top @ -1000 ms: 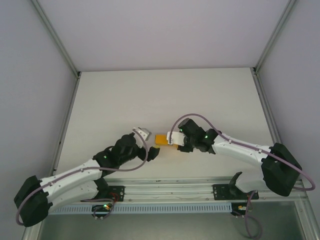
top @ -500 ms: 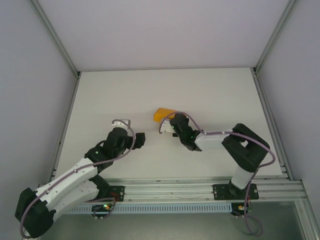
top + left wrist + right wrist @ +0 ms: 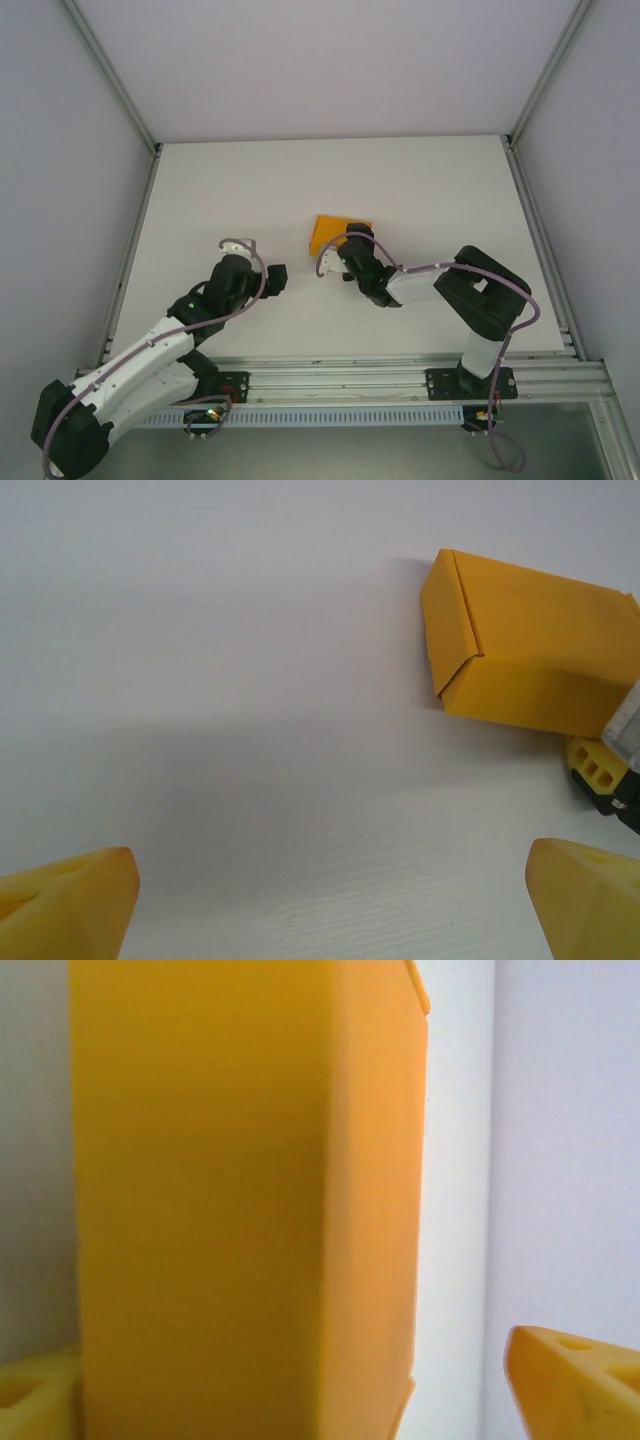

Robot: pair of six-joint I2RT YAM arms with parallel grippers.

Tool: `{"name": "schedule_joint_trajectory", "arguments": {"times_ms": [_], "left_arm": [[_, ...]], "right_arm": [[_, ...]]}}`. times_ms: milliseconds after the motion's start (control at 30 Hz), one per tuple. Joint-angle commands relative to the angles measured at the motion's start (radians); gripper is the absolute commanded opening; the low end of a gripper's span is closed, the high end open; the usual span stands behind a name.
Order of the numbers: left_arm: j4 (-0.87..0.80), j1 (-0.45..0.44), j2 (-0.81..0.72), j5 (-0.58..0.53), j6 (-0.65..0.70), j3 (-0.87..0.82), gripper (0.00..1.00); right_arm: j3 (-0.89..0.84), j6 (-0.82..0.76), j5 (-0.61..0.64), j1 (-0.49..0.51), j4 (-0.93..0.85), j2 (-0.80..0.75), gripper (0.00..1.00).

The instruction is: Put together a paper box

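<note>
The paper box [image 3: 338, 233] is a closed orange-yellow card box lying on the white table [image 3: 430, 190] near its middle. In the left wrist view the paper box [image 3: 525, 650] lies at the upper right, with a folded end flap facing left. My right gripper [image 3: 341, 250] sits just in front of the box, open. In its wrist view the box [image 3: 240, 1190] stands between the fingertips [image 3: 575, 1375], with a clear gap on the right side. My left gripper [image 3: 272, 280] is well left of the box, and its jaws [image 3: 330, 910] are open wide over bare table.
Metal frame posts [image 3: 128, 260] run along the table's left and right edges, with grey walls behind them. A slotted rail [image 3: 340, 375] carries both arm bases at the near edge. A tip of the right gripper [image 3: 598, 773] shows beside the box in the left wrist view.
The right gripper carried the box from the table's near middle farther back, and the box now lies on the table. The left gripper pulled back to the left, away from the box.
</note>
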Motion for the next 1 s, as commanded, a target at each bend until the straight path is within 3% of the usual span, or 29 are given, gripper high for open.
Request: {"name": "schedule_joint_trajectory", "arguments": {"times_ms": [0, 100, 300, 433, 533, 767, 867, 967], "left_arm": [[-0.004, 0.011, -0.012, 0.039, 0.001, -0.014, 1.00], [0.022, 0.014, -0.001, 0.085, 0.017, -0.018, 1.00], [0.073, 0.014, 0.057, 0.169, 0.042, -0.008, 1.00], [0.131, 0.014, 0.134, 0.277, 0.077, 0.007, 1.00], [0.221, 0.011, 0.192, 0.342, 0.083, 0.006, 1.00], [0.398, -0.008, 0.390, 0.412, 0.087, 0.057, 1.00], [0.523, -0.030, 0.513, 0.454, 0.075, 0.087, 0.99], [0.634, -0.054, 0.653, 0.503, 0.063, 0.142, 0.97]], "right_arm": [[-0.003, 0.052, -0.023, 0.026, -0.214, -0.046, 1.00], [0.021, 0.125, -0.096, 0.037, -0.382, -0.112, 1.00], [0.076, 0.240, -0.362, 0.025, -0.666, -0.285, 1.00], [0.096, 0.346, -0.492, -0.064, -0.645, -0.354, 1.00], [0.150, 0.533, -0.523, -0.159, -0.619, -0.378, 1.00], [0.354, 0.974, -0.778, -0.393, -0.662, -0.234, 1.00], [0.460, 1.035, -0.897, -0.453, -0.690, -0.096, 1.00], [0.574, 1.035, -0.928, -0.463, -0.737, 0.047, 0.98]]}}
